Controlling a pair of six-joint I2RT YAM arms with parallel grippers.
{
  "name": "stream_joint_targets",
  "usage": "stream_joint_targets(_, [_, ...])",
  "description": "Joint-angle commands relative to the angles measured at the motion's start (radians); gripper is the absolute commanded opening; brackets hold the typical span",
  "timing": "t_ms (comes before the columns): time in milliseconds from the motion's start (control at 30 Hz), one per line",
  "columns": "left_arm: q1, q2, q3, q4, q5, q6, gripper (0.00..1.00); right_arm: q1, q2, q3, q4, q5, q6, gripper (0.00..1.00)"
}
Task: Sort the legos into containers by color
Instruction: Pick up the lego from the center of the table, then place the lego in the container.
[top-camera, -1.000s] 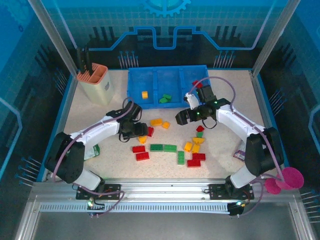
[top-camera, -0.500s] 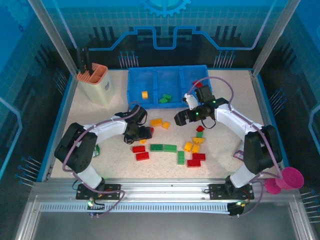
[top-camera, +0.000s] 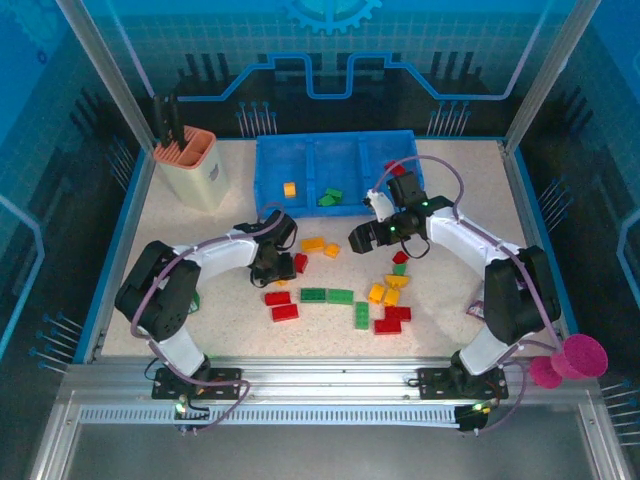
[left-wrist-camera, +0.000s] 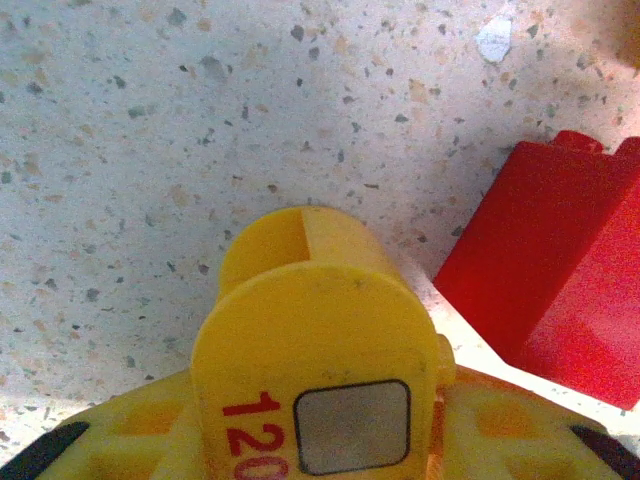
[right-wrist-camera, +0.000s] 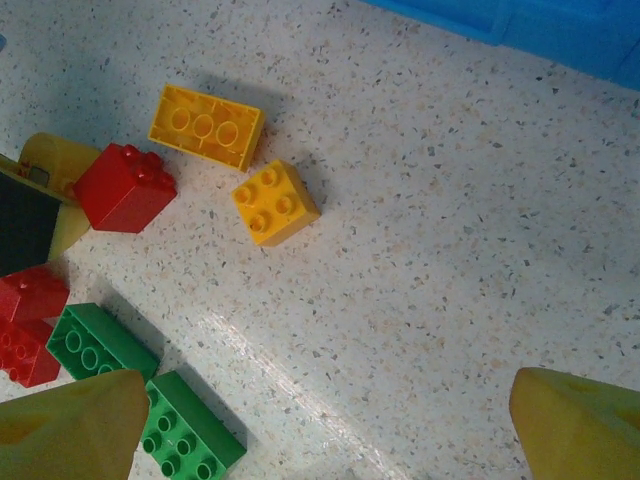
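The table (top-camera: 440, 335) is cream, flecked all over with fine brown and grey specks. The tray (top-camera: 300, 160) is a uniform bright blue. The legos (top-camera: 327, 296) come in glossy red, green and yellow-orange. The holder (top-camera: 200, 180) is cream with an orange rim, and the cup (top-camera: 583, 355) is plain pink.

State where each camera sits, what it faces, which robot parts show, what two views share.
Top external: above and behind the bases, looking down on the table; left arm and right arm show.
Left wrist: on the left arm, close above the table; its yellow finger shows.
Right wrist: on the right arm, looking down; spread fingertips show.
Shared: both wrist views catch one red lego.
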Motion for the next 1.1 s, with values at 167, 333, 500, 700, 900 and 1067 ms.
stream_joint_targets(167, [-0.003, -0.016, 0.1, -0.101, -0.1, 0.139, 0.37, 0.019, 0.018, 0.006, -0.014, -0.011, -0.006, 0.94])
stream_joint_targets(333, [0.009, -0.01, 0.287, -0.133, -0.236, 0.268, 0.37, 0.024, 0.011, -0.003, -0.012, -0.004, -0.002, 0.94])
stream_joint_targets(500, [0.052, 0.107, 0.514, -0.112, -0.269, 0.37, 0.37, 0.034, -0.015, -0.013, -0.021, 0.018, -0.001, 0.94])
stream_joint_targets(700, [0.124, 0.344, 0.838, -0.202, -0.285, 0.424, 0.37, 0.066, -0.099, -0.068, 0.011, 0.051, -0.012, 0.94])
stream_joint_targets(900, [0.184, 0.54, 1.03, -0.211, -0.254, 0.437, 0.38, 0.096, -0.193, -0.13, 0.031, 0.096, 0.012, 0.9])
stream_joint_targets(1067, [0.223, 0.662, 1.128, -0.208, -0.197, 0.428, 0.38, 0.125, -0.263, -0.229, 0.103, 0.127, 0.044, 0.89])
